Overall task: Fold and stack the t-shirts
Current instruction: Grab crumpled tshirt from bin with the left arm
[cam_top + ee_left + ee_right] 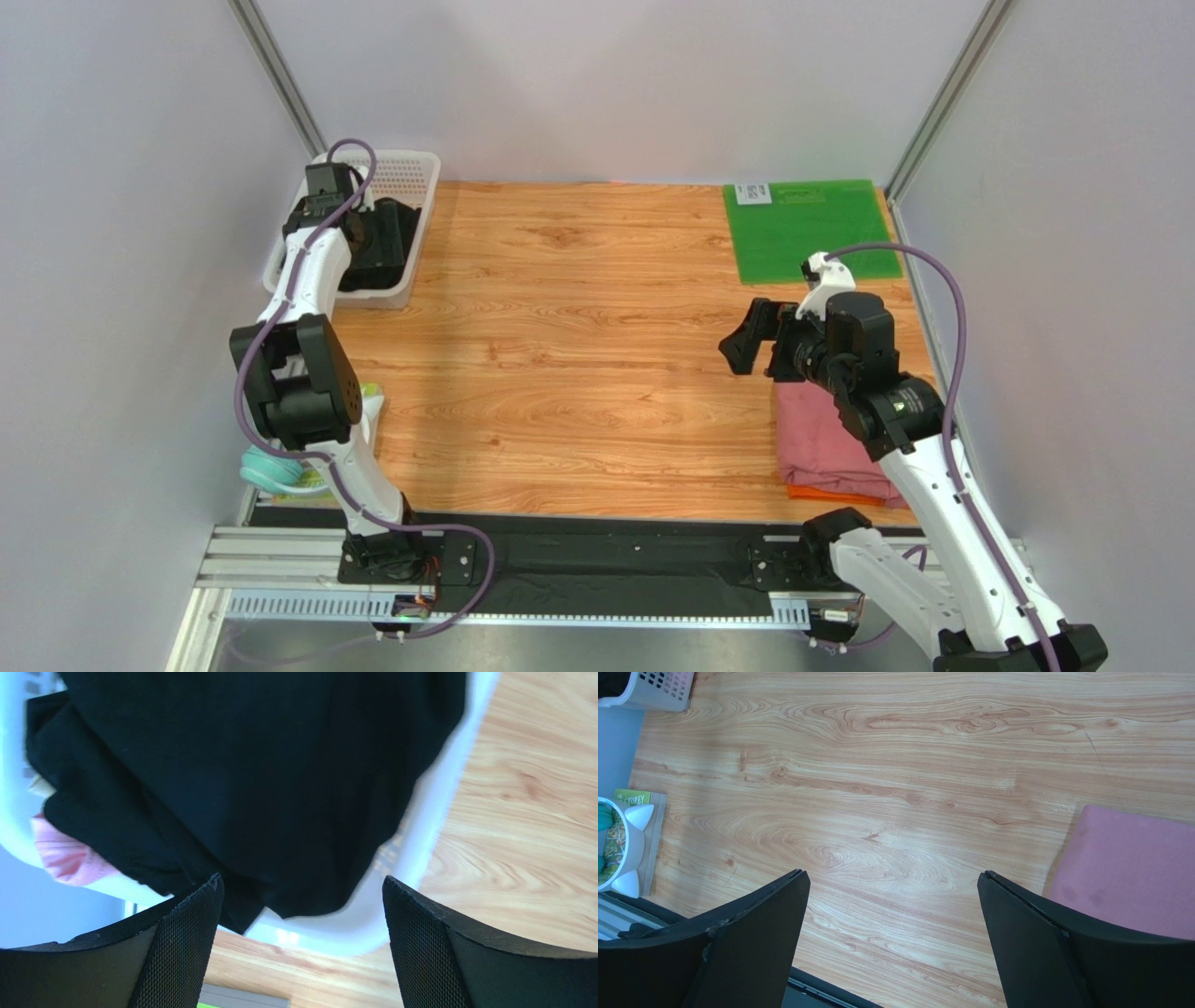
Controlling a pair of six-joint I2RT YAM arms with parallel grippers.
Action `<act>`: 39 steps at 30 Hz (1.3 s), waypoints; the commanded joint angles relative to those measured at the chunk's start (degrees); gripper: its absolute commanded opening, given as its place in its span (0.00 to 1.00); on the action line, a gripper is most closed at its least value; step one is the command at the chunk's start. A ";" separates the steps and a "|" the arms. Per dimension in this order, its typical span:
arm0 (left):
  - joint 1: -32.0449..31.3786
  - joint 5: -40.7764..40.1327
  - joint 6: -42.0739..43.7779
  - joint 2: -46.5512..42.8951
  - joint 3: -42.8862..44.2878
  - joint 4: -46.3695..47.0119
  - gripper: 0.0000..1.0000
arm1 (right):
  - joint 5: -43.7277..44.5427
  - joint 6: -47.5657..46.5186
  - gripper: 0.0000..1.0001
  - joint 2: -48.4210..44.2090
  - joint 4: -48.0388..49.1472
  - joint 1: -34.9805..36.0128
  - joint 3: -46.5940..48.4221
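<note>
overhead view of a wooden table with two robot arms mounted at the bottom edge. the left arm reaches to the upper left of the frame, where its left gripper hangs over a white basket. a crumpled black t-shirt lies in that basket. in the left wrist view the left gripper is released, its fingers spread wide and holding nothing, with the black t-shirt filling the upper frame and the basket rim curving along the right of it. at the right of the overhead view the right gripper is also released and empty, held above bare wood. a folded dusty-pink t-shirt lies at the lower right on top of an orange t-shirt, of which only an edge shows. the right wrist view shows the right gripper spread apart, and the pink t-shirt at the right edge. a green mat lies in the upper right corner.
</note>
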 commanded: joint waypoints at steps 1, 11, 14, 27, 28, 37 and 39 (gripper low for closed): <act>0.14 -7.49 0.67 1.41 0.01 6.52 0.89 | -2.11 -1.25 0.97 2.29 0.43 0.85 2.20; 0.14 -8.81 1.46 11.70 8.96 6.53 0.88 | -1.68 -0.90 0.98 7.66 0.60 3.58 3.87; 0.31 -10.39 1.37 14.60 12.39 6.09 0.88 | -2.03 -0.55 0.98 9.15 0.95 4.19 4.48; 1.81 -8.11 0.49 17.94 13.63 8.81 0.46 | -1.32 -0.11 0.93 17.42 -3.26 8.67 14.94; 1.89 -7.93 0.58 17.95 13.72 8.64 0.40 | -1.06 -0.02 0.93 17.59 -3.61 9.37 15.38; 2.07 -3.46 0.49 14.18 10.21 8.54 0.00 | 1.22 1.04 0.90 17.42 -5.90 11.92 17.75; 1.98 -0.12 -0.21 10.07 6.70 9.33 0.00 | 1.31 1.13 0.89 17.07 -6.08 12.36 17.67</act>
